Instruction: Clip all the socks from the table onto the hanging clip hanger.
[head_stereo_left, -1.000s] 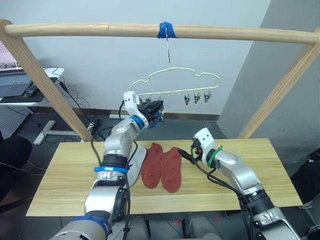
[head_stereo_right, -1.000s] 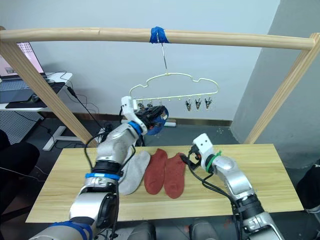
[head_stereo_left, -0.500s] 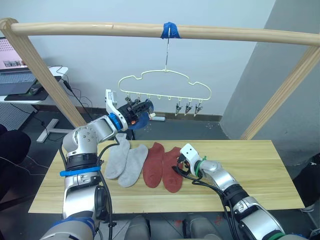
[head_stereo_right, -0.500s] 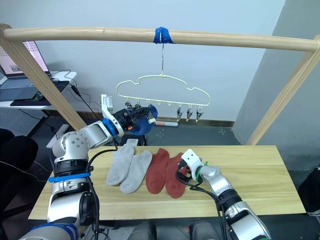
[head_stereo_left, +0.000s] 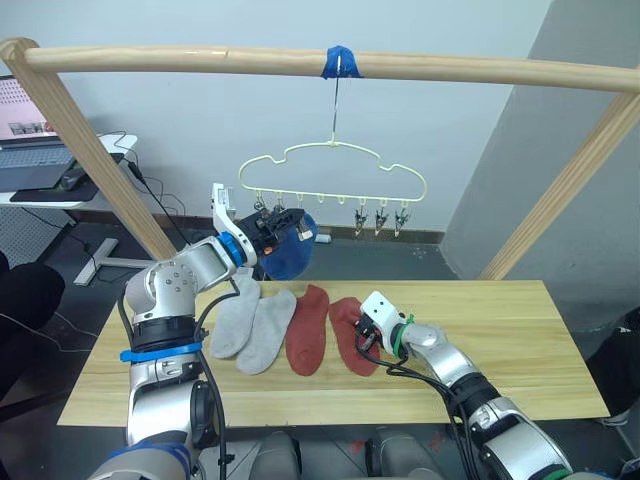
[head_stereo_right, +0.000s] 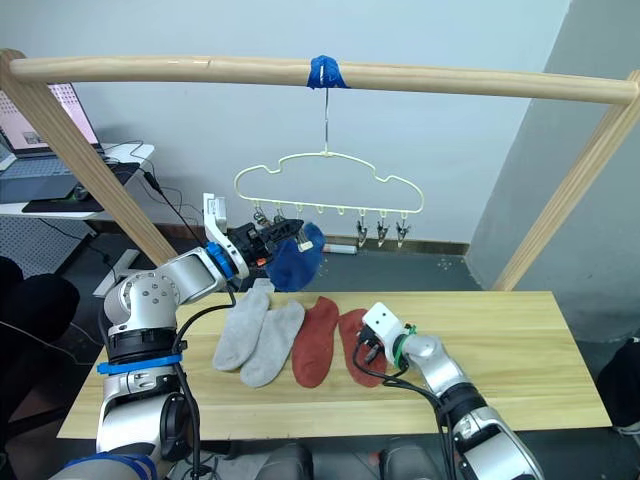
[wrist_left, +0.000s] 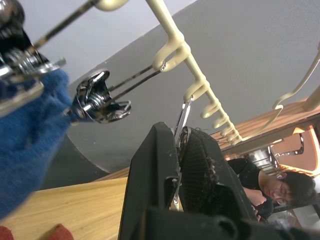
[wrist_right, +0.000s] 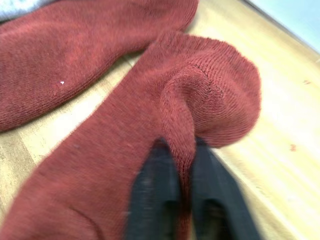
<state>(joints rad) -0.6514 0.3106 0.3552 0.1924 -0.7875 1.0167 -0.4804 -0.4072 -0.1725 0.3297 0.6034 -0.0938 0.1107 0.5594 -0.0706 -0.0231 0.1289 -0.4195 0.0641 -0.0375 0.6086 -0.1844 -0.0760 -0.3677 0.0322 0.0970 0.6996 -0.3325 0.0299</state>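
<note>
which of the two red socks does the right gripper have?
The red sock on the robot's right, pinched into a raised fold between the right gripper's fingers. The other red sock lies flat beside the grey pair, untouched.

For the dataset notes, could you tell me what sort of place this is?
Probably a lab or office set up for robot trials: a desk with a laptop, loose cables on the floor, and a wooden frame holding the clip hanger over the table.

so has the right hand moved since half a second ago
Yes. The right hand has come down to the table, gathering the rust red sock it pinches into a bunched fold, while the other red sock beside it lies flat.
</note>
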